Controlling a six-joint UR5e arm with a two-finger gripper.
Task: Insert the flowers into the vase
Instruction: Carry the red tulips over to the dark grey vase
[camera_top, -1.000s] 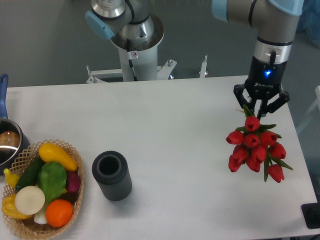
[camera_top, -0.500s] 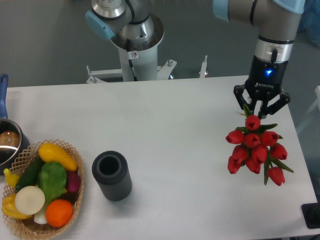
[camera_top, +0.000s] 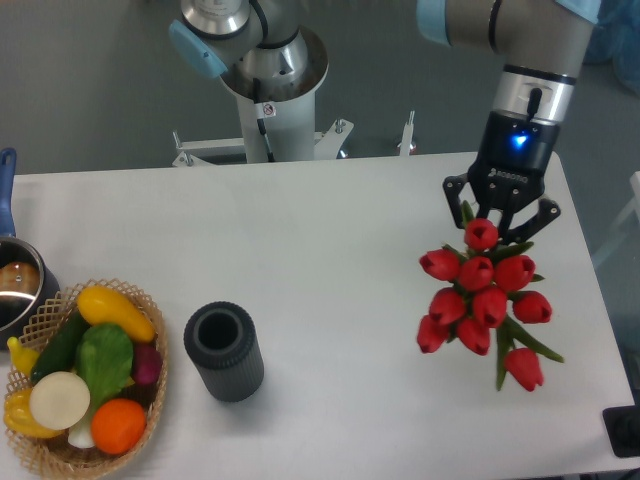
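- flowers (camera_top: 480, 305): red tulip bunch hanging under the gripper (camera_top: 497, 222), near the table's right edge. Looks lifted clear of the top, though contact can't be ruled out from this angle.
- Jaws clenched on the stem end above the buds; grip point itself is mostly hidden by the top bud.
- vase (camera_top: 224, 352): upright, mouth open and empty, near the front edge left of centre, well apart from the bunch.
- Progress estimate: pick done; transfer across the table, alignment over the mouth and insertion all left.
- Bunch is wider than the vase mouth, so stems must lead in.
- wicker basket (camera_top: 147, 425) of vegetables at front-left, just beside the vase; pot (camera_top: 20, 285) at the left edge.
- Path between bunch and vase is bare white table (camera_top: 330, 260); the basket crowds the vase's left side only.
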